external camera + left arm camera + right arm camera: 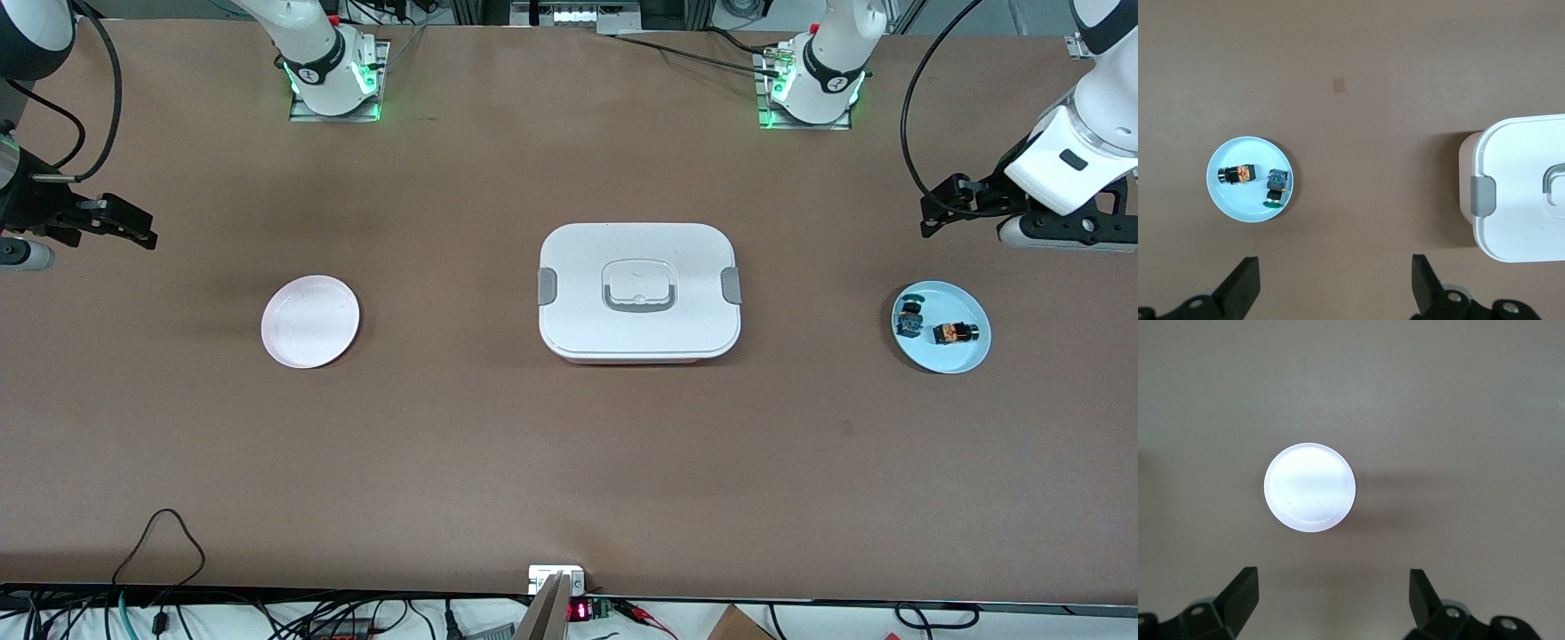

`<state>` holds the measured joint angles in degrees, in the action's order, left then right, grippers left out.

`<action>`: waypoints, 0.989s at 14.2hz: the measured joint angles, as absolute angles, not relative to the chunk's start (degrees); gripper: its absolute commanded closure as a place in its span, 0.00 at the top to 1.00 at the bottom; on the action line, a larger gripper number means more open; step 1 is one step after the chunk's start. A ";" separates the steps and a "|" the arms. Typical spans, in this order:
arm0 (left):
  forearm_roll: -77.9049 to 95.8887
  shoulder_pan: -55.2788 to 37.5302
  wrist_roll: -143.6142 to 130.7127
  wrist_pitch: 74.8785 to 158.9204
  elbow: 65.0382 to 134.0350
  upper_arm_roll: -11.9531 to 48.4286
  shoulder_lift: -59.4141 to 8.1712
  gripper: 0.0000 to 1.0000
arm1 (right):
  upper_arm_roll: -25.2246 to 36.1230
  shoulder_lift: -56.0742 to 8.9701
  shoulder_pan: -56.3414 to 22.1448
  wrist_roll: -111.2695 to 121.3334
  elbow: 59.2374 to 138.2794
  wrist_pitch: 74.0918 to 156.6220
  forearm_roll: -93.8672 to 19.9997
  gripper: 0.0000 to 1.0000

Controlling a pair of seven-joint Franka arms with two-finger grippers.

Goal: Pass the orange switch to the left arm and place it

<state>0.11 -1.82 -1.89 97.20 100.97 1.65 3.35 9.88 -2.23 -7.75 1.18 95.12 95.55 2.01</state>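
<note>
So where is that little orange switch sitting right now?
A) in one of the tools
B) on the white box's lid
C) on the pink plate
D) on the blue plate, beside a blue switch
D: the orange switch lies on the blue plate beside the blue switch; both tools are open.

Brown matte table (569,462), even overhead light, cables (160,569) along its near edge

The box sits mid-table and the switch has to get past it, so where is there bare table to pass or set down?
Bare table lies between the box and the pink plate, between the box and the blue plate, and along the whole strip nearer the front camera. The blue plate is crowded: the orange switch and the blue switch lie in it.
</note>
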 measured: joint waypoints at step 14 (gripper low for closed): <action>0.11 -1.26 -1.79 96.87 96.94 0.48 -0.63 1.00 | 9.88 -1.70 -7.75 1.20 95.06 95.26 2.01 1.00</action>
<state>0.11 -1.26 -1.79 96.87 96.94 0.48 -0.63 9.88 -1.70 -7.75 1.20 95.06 95.26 2.01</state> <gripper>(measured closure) 0.000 0.000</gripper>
